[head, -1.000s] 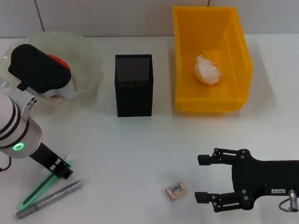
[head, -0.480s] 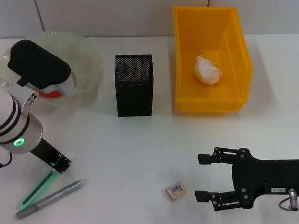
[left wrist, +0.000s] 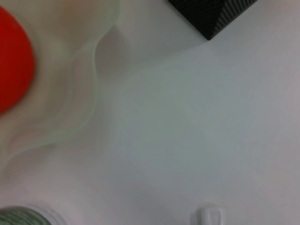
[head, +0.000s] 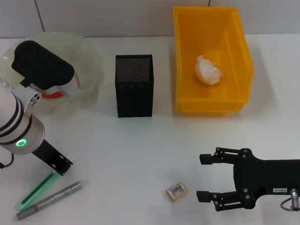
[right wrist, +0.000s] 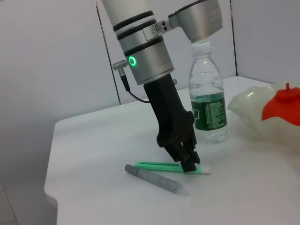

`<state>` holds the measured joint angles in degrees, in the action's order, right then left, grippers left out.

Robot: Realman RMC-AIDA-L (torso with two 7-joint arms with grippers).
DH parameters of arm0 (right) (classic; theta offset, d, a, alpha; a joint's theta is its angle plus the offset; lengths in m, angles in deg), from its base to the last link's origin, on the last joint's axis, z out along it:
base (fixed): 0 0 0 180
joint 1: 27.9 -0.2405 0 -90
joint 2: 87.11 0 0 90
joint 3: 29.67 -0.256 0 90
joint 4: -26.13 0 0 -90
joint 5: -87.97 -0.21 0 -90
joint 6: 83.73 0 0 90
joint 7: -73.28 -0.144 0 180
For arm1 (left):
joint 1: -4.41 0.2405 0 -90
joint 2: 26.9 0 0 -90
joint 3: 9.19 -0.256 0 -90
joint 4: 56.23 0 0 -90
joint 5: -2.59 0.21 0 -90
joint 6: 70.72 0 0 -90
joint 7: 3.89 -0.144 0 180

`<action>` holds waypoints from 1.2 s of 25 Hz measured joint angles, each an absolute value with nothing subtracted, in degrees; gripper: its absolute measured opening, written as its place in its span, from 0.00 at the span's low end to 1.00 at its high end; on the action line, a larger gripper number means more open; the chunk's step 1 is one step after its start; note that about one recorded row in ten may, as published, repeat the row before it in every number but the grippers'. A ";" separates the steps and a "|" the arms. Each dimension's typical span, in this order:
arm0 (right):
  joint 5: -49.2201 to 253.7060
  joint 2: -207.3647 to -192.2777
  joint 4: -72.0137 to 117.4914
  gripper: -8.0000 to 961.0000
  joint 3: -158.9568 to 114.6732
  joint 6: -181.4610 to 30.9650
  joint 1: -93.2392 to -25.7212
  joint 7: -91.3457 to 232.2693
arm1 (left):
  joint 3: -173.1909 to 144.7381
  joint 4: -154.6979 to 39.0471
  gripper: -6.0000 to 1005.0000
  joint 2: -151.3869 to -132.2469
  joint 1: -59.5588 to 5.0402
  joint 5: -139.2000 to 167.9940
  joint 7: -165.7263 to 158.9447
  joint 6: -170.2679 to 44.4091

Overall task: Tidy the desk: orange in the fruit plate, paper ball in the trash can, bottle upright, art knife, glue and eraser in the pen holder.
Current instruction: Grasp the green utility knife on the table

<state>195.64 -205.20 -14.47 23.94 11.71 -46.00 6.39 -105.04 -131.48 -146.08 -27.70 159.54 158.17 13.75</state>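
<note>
Orange (head: 52, 94) count is one, eraser (head: 175, 191) one; your right gripper (head: 203, 177) gapes wide beside it; the right wrist view shows the upright bottle (right wrist: 207, 103)

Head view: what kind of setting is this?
Likely a staged desk-tidying test bench: a plain white table against a bare wall, with a black mesh pen holder, a yellow trash can and an eraser.
</note>
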 joint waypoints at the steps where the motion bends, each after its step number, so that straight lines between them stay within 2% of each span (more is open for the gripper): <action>1: 195.64 -205.20 -14.47 0.87 23.94 11.71 -46.00 6.39 | -104.91 -131.49 0.18 -146.08 -27.75 159.21 158.16 14.03; 8: 195.35 -205.14 -14.53 0.87 23.93 11.70 -45.69 6.36 | -104.78 -133.01 0.17 -146.08 -27.75 158.62 158.02 15.05; 14: 195.34 -205.14 -14.56 0.87 23.16 11.84 -45.53 6.34 | -104.84 -136.64 0.09 -146.07 -27.66 157.06 157.07 16.35; 26: 195.30 -205.19 -14.47 0.87 23.15 11.87 -45.39 6.22 | -105.26 -137.83 0.00 -145.90 -27.20 158.38 155.73 19.40; 30: 195.30 -205.30 -14.47 0.87 23.15 11.80 -45.40 6.29 | -105.05 -137.39 0.04 -145.89 -27.03 158.54 155.62 19.12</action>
<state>195.30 -205.30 -14.47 23.15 11.80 -45.40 6.29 -105.05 -137.39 -145.89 -27.03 158.54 155.62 19.12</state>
